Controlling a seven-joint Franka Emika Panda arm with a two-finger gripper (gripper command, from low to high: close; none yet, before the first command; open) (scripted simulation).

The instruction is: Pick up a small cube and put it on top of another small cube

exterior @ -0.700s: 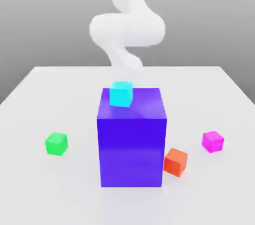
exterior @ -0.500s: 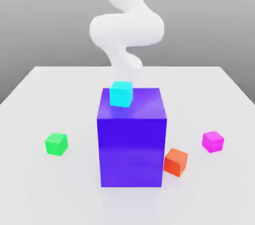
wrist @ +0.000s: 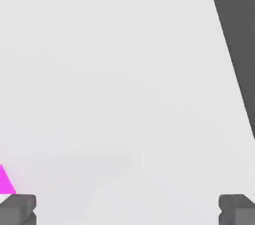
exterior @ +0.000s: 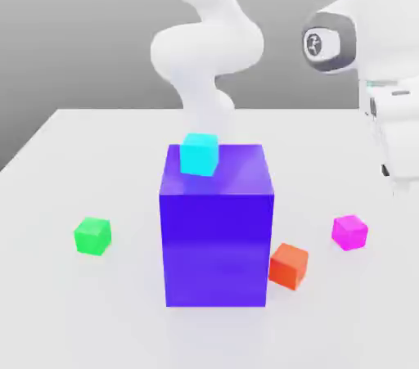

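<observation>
The small magenta-pink cube [exterior: 349, 232] lies on the white table [exterior: 106, 155] at the exterior view's right. The small green cube [exterior: 92, 236] lies far off at that view's left, beyond the big block. The arm's white hand [exterior: 398, 134] hangs at the right edge, above and slightly right of the magenta cube, and its fingers run out of that picture. In the hand view my gripper [wrist: 127, 211] is open, its two grey fingertips [wrist: 18, 209] wide apart with bare table between them. A corner of the magenta cube [wrist: 5, 181] shows just beside one fingertip. The green cube is outside the hand view.
A tall blue-purple block [exterior: 217, 224] stands mid-table between the two small cubes, with a cyan cube [exterior: 200, 154] on its top. An orange-red cube [exterior: 289, 266] sits at the block's lower right corner, near the magenta cube. The table's edge [wrist: 226, 49] shows in the hand view.
The arm's forearm and hand have swung down into the exterior view's right side, above the magenta cube. Earlier only its tips showed at the top edge. No cube has moved.
</observation>
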